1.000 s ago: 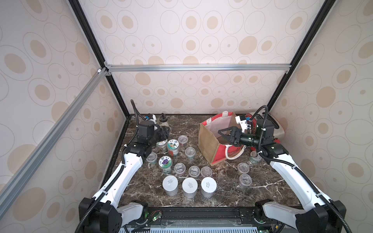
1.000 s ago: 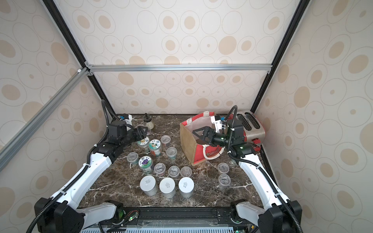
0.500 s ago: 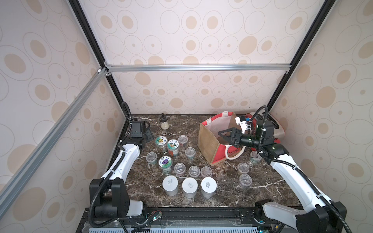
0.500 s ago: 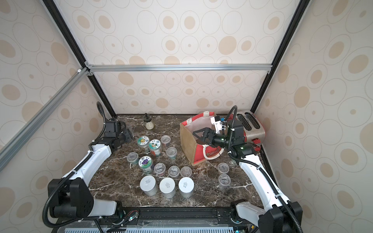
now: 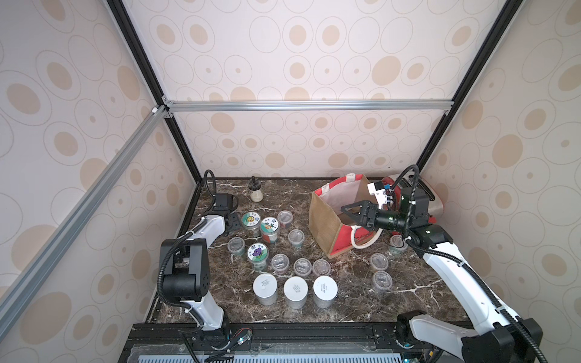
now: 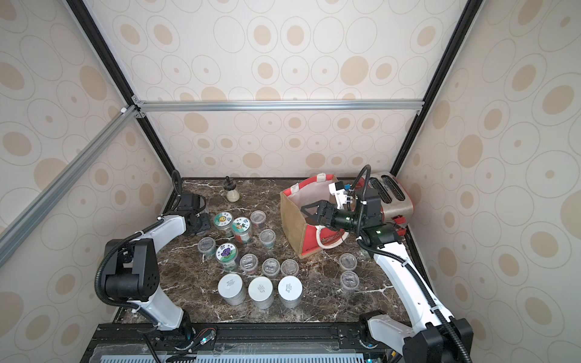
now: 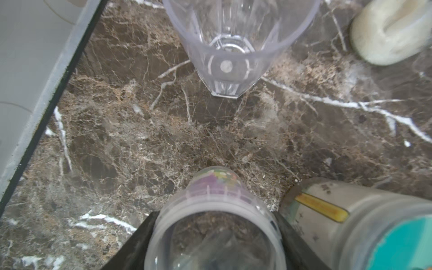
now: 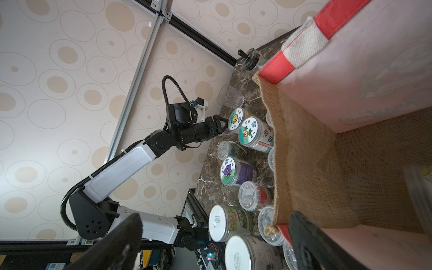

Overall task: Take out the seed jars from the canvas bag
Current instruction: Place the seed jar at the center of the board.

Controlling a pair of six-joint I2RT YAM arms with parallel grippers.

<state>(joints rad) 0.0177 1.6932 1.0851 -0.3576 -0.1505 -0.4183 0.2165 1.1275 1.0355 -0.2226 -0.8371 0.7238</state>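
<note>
Seed jars (image 5: 257, 253) mostly out; right tool (image 5: 345, 215) agape astride canvas bag (image 5: 323, 226) wall: snag could tip it; left tool (image 7: 214, 238) grip unclear.

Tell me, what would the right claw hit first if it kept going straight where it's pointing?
Probably the canvas bag's tan jute wall: the open right gripper sits at the bag's mouth, fingers seemingly straddling that wall's rim, though depth is unclear.

Canvas bag (image 5: 325, 228) mouth gapes open, seed jars (image 5: 295, 287) crowd table (image 5: 349, 301) leftward, toaster (image 6: 397, 206) just beside.
</note>
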